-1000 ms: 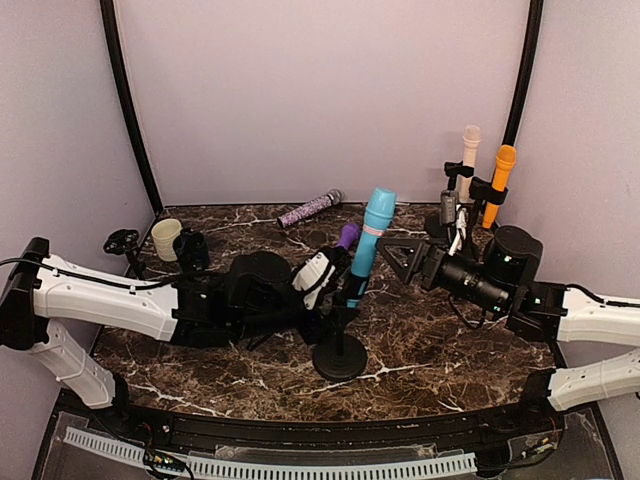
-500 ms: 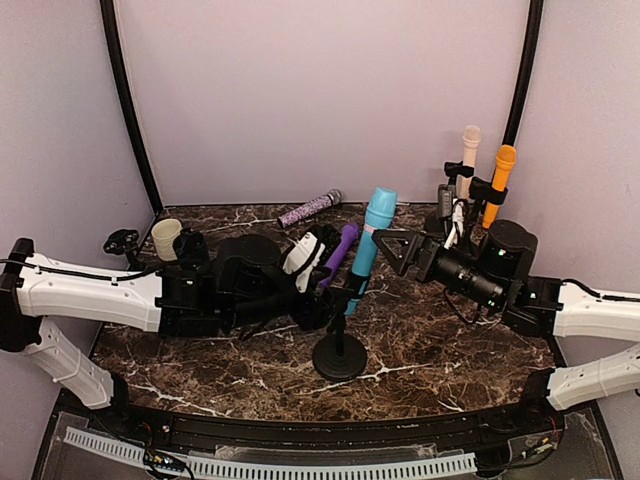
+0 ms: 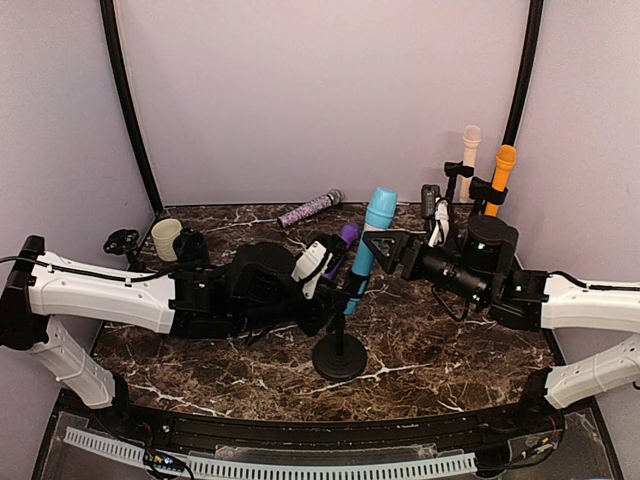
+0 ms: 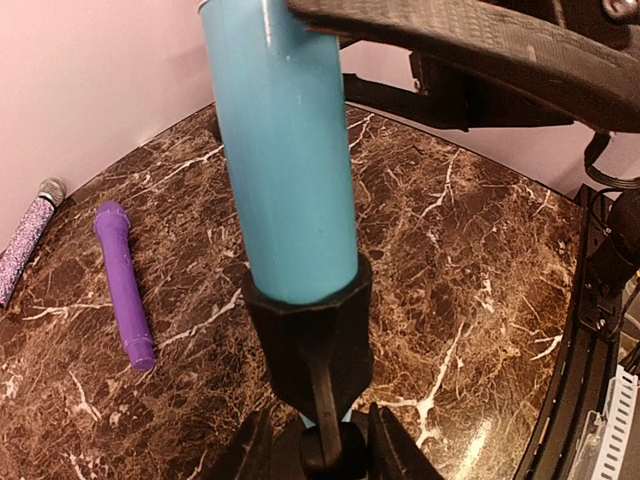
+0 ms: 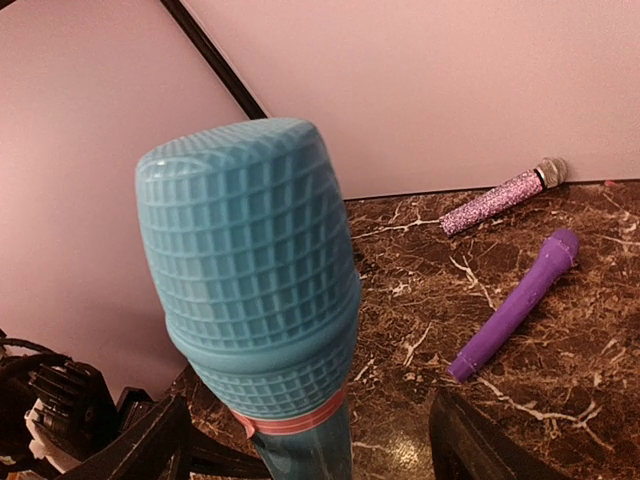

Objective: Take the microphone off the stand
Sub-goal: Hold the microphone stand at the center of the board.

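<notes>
Both arms have closed in over the last second. The right gripper [image 5: 310,435] has slid in from the right of the top view until its fingers straddle the blue microphone [image 3: 372,232], and the left gripper [image 4: 322,455] has settled low on the stand [image 3: 340,357].

The right jaws are spread, with a clear gap on each side of the barrel below the head, so nothing is gripped. The left jaws flank the thin stem directly beneath the clip [image 4: 305,320]; whether they press it I cannot tell.

The microphone sits tail-down in that clip at the centre of the top view, its long axis near upright and its head leaning to the upper right. The way out runs up along that axis. I judge the right arm, already around the upper body, nearer for the pull, and the left placed to brace.

Five microphones are in view:
- the blue one in the stand
- a purple one [image 5: 515,300] lying flat
- a glittery one [image 5: 495,203] lying flat
- a cream one [image 3: 470,150] clipped at the upper right
- an orange one [image 3: 503,170] clipped at the upper right
</notes>
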Available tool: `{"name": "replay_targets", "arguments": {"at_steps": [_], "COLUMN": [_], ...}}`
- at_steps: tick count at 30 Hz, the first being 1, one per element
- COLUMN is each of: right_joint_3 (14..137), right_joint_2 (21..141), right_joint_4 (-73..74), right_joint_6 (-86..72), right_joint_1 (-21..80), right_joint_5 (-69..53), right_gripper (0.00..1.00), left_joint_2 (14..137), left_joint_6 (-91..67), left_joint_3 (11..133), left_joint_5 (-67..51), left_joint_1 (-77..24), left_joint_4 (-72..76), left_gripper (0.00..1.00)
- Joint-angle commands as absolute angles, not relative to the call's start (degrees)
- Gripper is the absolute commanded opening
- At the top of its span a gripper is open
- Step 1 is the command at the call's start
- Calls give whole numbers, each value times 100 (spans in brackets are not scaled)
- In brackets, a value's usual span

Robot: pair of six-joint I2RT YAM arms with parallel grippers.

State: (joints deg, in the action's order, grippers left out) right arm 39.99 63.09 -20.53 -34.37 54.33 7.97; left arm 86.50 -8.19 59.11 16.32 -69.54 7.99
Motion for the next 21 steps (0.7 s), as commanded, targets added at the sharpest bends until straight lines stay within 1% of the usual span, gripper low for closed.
{"name": "replay_targets", "arguments": {"at_steps": [1, 3, 7, 11, 16, 21], "right_joint_3": [4281, 4312, 4348, 4385, 4341, 4202], "right_joint_2": [6455, 6538, 6627, 6681, 6750, 6813], "right_joint_4": [-2240, -2258, -2302, -2311, -2344, -2561], "right_joint_6": [-3357, -3344, -3335, -3317, -3283, -3246], "right_joint_1": [5394, 5396, 5396, 5396, 5396, 5405], "right_joint_5": [819, 795, 753, 695, 659, 502], "right_gripper": [77, 73, 70, 66, 59, 56], "left_joint_2": [8614, 8599, 8575, 8555, 8575, 8736], "left_joint_6": [-888, -881, -919, -1036, -1085, -1035], "left_joint_3": [5805, 5745, 5558, 5328, 5162, 5178], "left_joint_5": [1670, 1614, 1546, 1513, 1494, 1420], "left_joint_1": [-6917, -6917, -6917, -6917, -6915, -6917], "left_joint_4": [792, 810, 853, 916, 984, 945], "left_gripper": [30, 27, 21, 21, 21, 20]}}
